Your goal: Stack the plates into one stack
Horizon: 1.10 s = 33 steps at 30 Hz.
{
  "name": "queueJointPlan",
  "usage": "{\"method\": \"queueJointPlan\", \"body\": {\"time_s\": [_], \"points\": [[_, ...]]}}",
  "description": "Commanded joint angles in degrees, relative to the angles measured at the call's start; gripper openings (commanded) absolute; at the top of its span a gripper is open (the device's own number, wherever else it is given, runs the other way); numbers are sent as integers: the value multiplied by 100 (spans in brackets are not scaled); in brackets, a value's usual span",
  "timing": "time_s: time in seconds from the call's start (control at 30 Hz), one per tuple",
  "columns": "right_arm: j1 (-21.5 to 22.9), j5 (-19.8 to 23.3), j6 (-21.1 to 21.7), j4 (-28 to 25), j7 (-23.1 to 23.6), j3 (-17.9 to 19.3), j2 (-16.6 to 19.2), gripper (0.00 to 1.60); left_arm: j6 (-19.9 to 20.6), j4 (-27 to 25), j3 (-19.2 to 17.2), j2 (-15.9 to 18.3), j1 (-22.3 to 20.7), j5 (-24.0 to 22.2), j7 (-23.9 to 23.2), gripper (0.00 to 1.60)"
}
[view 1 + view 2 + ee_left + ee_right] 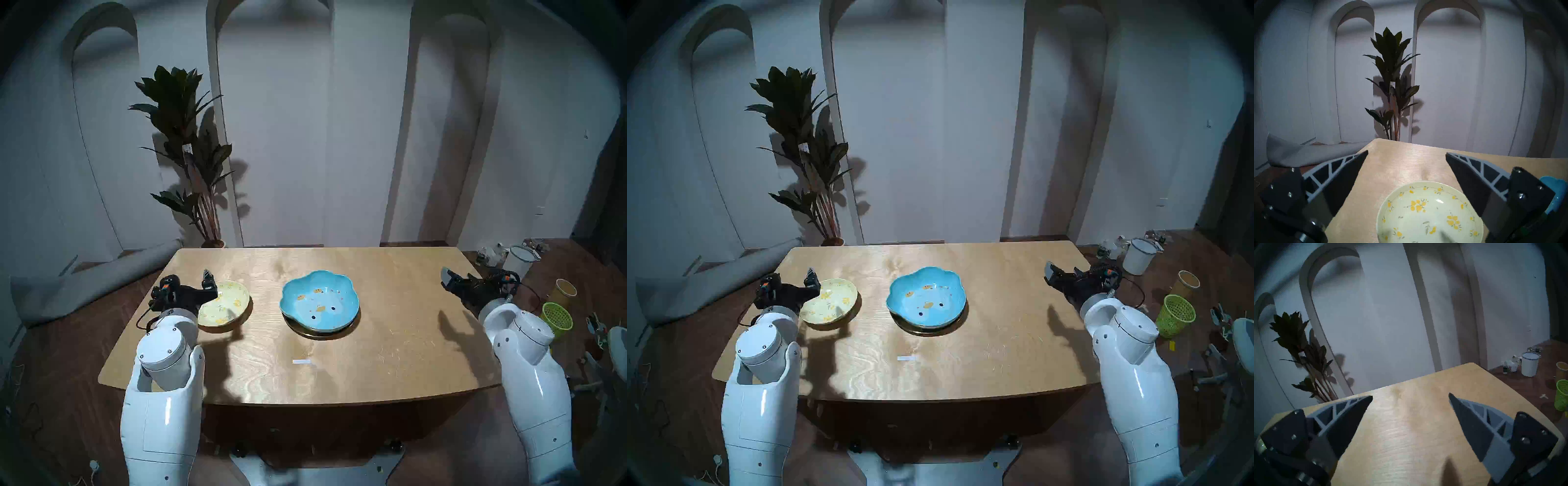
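Observation:
The sky-blue flower-shaped dish (319, 300) sits on the gold plate (305, 334) at the table's middle; only the gold rim shows beneath it. The pale-yellow floral dish (225, 303) lies alone on the table to the left. My left gripper (210, 283) is open and empty over that dish's far left rim. In the left wrist view the dish (1429, 213) lies low between the spread fingers (1349, 171), and the blue dish (1558, 191) peeks in at the right. My right gripper (448, 279) is open and empty above the table's far right, with only bare wood under it (1410, 395).
A small white tape strip (302, 361) lies on the wooden table (390, 356) near the front. A potted plant (193, 163) stands behind the far left corner. A white bucket (520, 259), a paper cup (565, 290) and a green basket (556, 315) stand on the floor at the right.

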Motion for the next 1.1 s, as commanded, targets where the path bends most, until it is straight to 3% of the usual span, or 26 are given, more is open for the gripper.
{"method": "queueJointPlan", "body": {"time_s": [0.0, 0.17, 0.23, 0.33, 0.37, 0.43, 0.67, 0.7, 1.07], "points": [[-56, -66, -665, 144, 680, -39, 360, 160, 304, -53, -179, -10, -290, -300, -95, 160], [-64, -111, -1019, 326, 1119, -50, 434, 160, 701, -125, -425, 125, -473, -494, -156, 160], [-53, -143, -1164, 428, 1372, -44, 457, 160, 1089, -103, -608, 232, -684, -639, -186, 160], [-43, -161, -1285, 502, 1531, -44, 477, 160, 1356, -81, -715, 283, -816, -752, -217, 160], [-33, -176, -1371, 561, 1657, -41, 487, 160, 1637, -11, -834, 255, -947, -953, -261, 160], [-28, -183, -1420, 591, 1724, -39, 495, 160, 1694, 7, -879, 267, -935, -1049, -290, 160], [10, -223, -1763, 793, 2177, -30, 537, 160, 2571, 527, -1209, 296, -1313, -1659, -444, 160], [17, -227, -1834, 831, 2262, -29, 545, 160, 2823, 609, -1248, 349, -1376, -1722, -461, 160], [142, -198, -2521, 1242, 3045, -26, 558, 160, 4037, 1179, -1456, 683, -1926, -2427, -686, 160]]}}
